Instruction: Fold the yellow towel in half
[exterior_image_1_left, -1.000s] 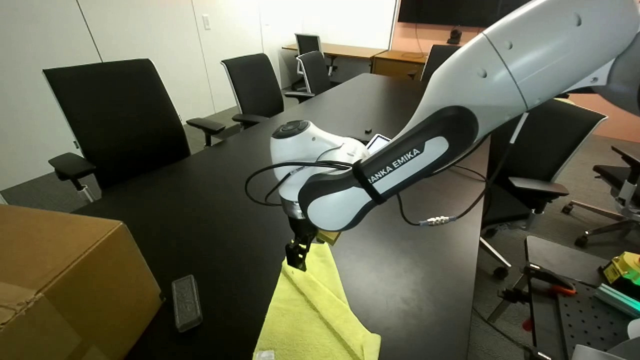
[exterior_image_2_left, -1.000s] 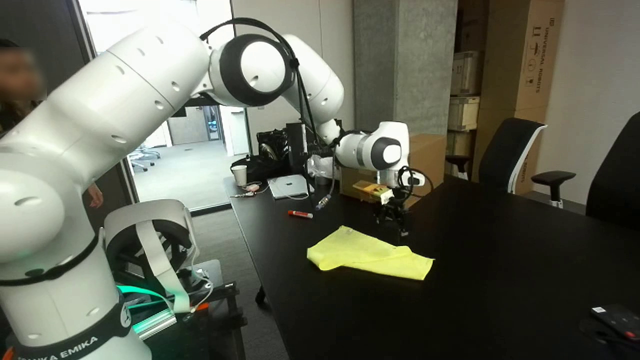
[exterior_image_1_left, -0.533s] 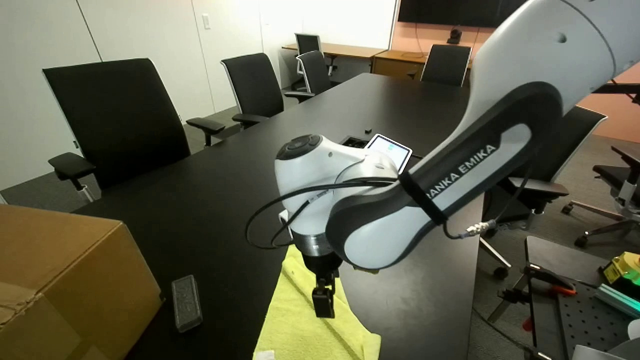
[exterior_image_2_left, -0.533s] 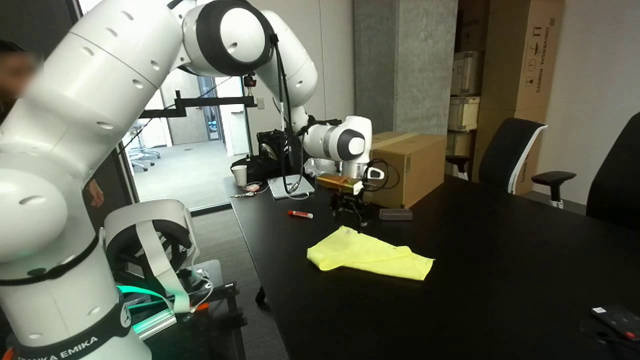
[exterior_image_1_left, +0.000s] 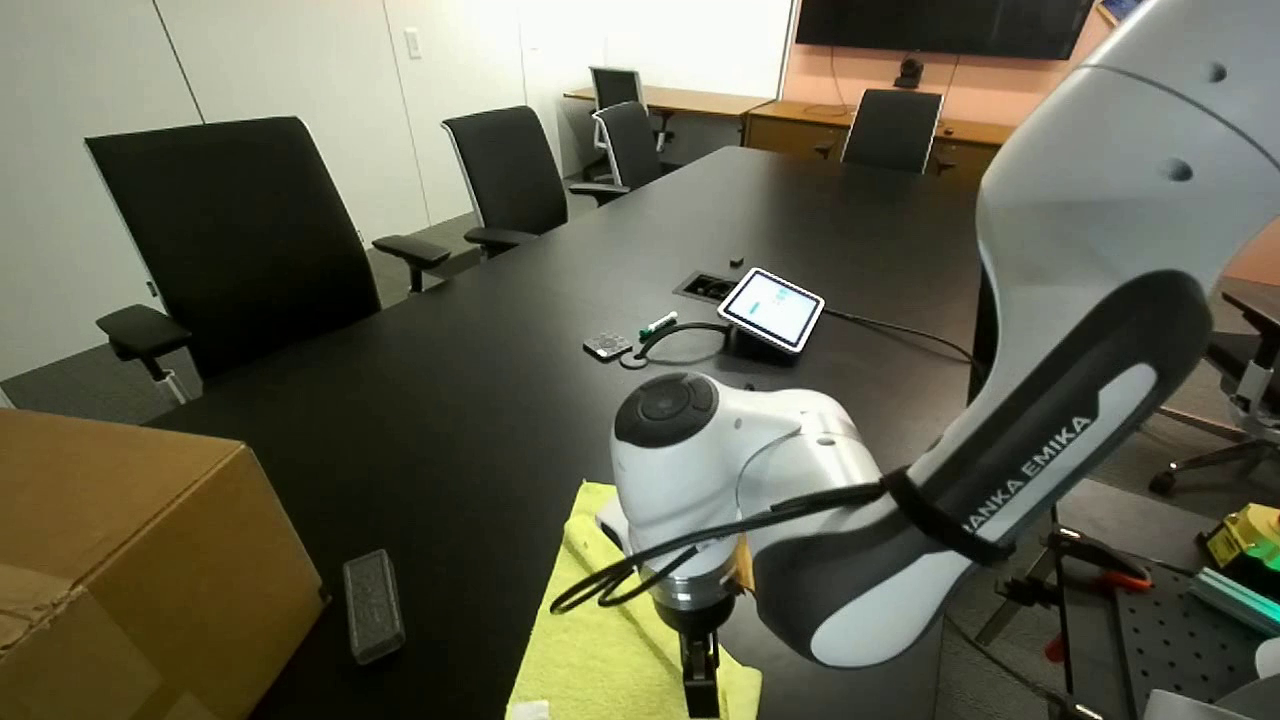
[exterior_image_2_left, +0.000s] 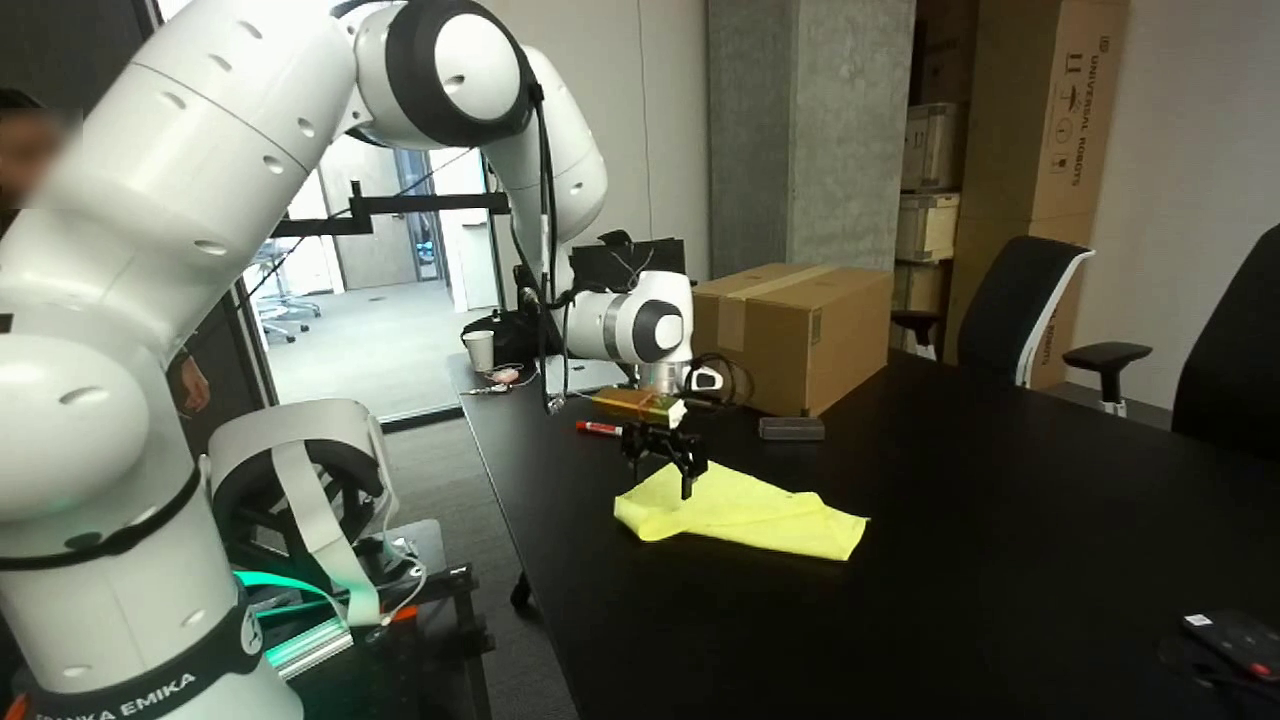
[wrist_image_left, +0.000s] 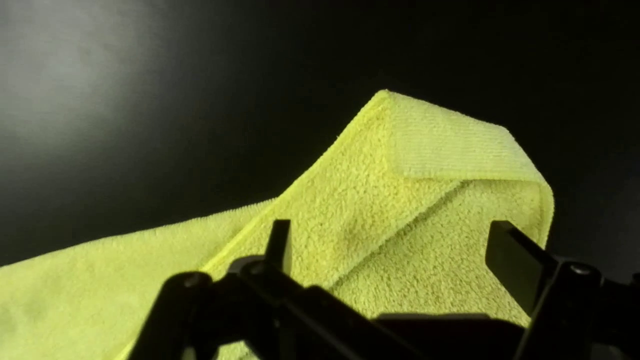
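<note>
The yellow towel (exterior_image_1_left: 600, 645) lies on the black table, also in an exterior view (exterior_image_2_left: 770, 518). In the wrist view the towel (wrist_image_left: 360, 210) shows overlapping layers, a slanting edge across it and a small corner flap turned over at the top. My gripper (wrist_image_left: 390, 225) is open with its two fingers wide apart and only towel surface beyond them. In an exterior view the gripper (exterior_image_2_left: 661, 485) points down over the towel's left part. Its fingertips (exterior_image_1_left: 700, 685) are near the lower right of the towel in an exterior view. Whether they touch the cloth I cannot tell.
A cardboard box (exterior_image_1_left: 150, 560) and a dark eraser-like block (exterior_image_1_left: 373, 607) are on the table beside the towel. A red marker (exterior_image_2_left: 600, 429), a laptop (exterior_image_2_left: 585, 375) and a paper cup (exterior_image_2_left: 480, 350) lie near the table edge. A tablet (exterior_image_1_left: 772, 308) stands farther along.
My gripper has moved across from the towel's far end towards its other end and now hangs over it. The towel lies as before.
</note>
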